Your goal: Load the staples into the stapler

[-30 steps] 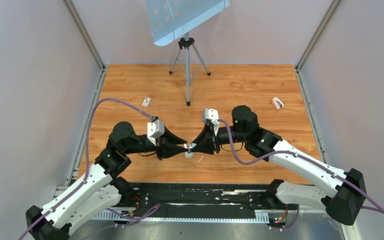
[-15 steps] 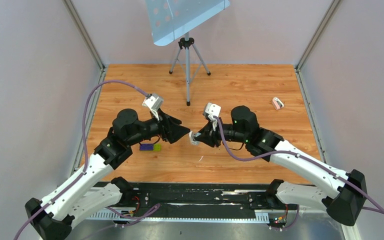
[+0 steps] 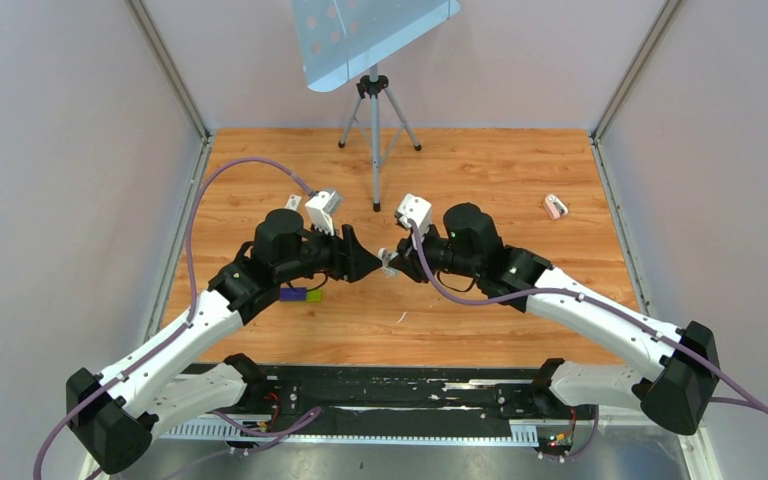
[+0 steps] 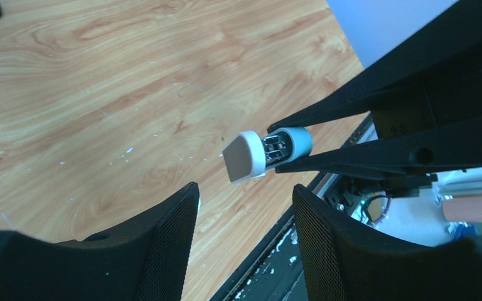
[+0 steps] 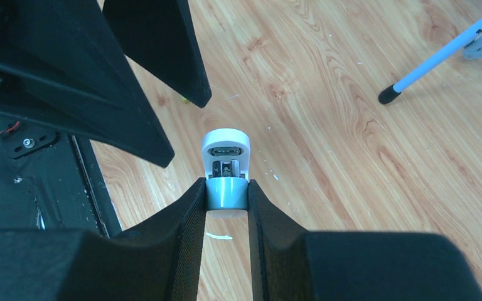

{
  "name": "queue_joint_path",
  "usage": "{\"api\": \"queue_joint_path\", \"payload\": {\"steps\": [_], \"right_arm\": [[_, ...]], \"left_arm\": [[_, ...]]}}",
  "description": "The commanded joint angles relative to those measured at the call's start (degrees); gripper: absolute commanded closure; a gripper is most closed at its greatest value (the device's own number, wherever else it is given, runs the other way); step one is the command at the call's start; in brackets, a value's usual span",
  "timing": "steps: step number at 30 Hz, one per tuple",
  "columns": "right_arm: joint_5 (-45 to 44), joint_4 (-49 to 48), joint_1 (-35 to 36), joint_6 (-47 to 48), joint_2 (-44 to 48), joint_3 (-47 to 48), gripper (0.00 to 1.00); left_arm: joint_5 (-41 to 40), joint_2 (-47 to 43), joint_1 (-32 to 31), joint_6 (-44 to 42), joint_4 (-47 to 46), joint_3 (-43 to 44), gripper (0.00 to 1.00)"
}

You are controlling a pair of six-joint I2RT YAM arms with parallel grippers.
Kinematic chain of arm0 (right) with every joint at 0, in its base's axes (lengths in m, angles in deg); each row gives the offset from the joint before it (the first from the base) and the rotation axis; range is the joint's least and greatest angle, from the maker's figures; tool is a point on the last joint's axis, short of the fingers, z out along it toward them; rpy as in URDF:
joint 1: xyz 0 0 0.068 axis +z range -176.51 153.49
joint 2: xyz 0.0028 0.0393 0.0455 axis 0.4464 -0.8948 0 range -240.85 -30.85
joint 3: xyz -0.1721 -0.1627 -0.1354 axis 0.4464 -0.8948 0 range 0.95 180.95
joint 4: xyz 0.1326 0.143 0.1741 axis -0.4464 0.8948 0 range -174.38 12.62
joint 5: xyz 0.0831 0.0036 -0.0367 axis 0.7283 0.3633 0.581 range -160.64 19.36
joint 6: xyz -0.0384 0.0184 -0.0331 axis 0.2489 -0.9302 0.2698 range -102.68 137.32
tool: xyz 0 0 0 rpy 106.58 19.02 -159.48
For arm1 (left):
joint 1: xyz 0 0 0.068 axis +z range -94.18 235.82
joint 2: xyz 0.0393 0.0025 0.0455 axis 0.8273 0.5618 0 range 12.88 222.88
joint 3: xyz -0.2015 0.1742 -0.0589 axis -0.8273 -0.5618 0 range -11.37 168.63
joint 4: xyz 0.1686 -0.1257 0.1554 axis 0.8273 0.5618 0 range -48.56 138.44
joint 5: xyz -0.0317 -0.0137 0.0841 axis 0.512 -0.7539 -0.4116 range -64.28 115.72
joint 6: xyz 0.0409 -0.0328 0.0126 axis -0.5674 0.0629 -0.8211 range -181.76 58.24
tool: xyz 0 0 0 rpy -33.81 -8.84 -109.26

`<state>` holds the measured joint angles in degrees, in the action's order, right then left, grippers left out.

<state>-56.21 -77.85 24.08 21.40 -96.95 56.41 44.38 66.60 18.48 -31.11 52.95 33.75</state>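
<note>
The pale pink stapler (image 3: pixel 554 206) lies far off at the back right of the wooden table. My right gripper (image 3: pixel 394 262) (image 5: pixel 226 188) is shut on a small white and blue-grey piece (image 5: pixel 226 160) with metal parts inside, held above the table. That piece also shows in the left wrist view (image 4: pixel 254 153). My left gripper (image 3: pixel 368 265) (image 4: pixel 245 194) is open and empty, its tips facing the piece from the left, a short gap away. A thin white sliver (image 3: pixel 401 316) (image 5: pixel 218 236) lies on the table below. I cannot tell whether it is staples.
A purple-and-green block (image 3: pixel 300 294) lies under the left arm. A flat white card (image 3: pixel 293 203) lies at the back left. A tripod stand (image 3: pixel 375 140) is at the back middle. Walls close in the table on three sides; a black rail (image 3: pixel 390 395) runs along the near edge.
One second ago both grippers met at the piece high over the middle of the table. The left one let go and drew back. Both arms then moved farther back, and the left tips now face the piece again.
</note>
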Motion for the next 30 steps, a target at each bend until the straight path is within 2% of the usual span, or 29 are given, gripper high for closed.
{"api": "queue_joint_path", "payload": {"steps": [1, 4, 14, 21, 30], "right_arm": [[-0.88, 0.33, 1.00, -0.95, -0.24, 1.66, 0.99], [-0.32, -0.02, 1.09, -1.29, -0.69, 1.72, 0.99], [-1.35, -0.05, 1.36, -1.79, -1.92, 2.05, 1.00], [-2.59, -0.86, 1.45, -2.02, -2.50, 1.59, 1.00], [-4.70, -4.32, 1.44, -2.35, -4.54, 0.63, 1.00]], "left_arm": [[-6.37, -0.54, -0.20, -0.35, 2.04, 1.05, 0.43], [-8.62, -0.31, -0.23, 0.41, 1.63, 0.83, 0.45], [-4.47, 3.70, -0.29, 2.08, -4.97, -0.57, 0.45], [-5.45, 7.02, -0.19, 1.82, -4.67, -0.06, 0.55], [-3.96, 9.92, -0.20, 4.66, -4.38, -1.02, 0.62]]}}
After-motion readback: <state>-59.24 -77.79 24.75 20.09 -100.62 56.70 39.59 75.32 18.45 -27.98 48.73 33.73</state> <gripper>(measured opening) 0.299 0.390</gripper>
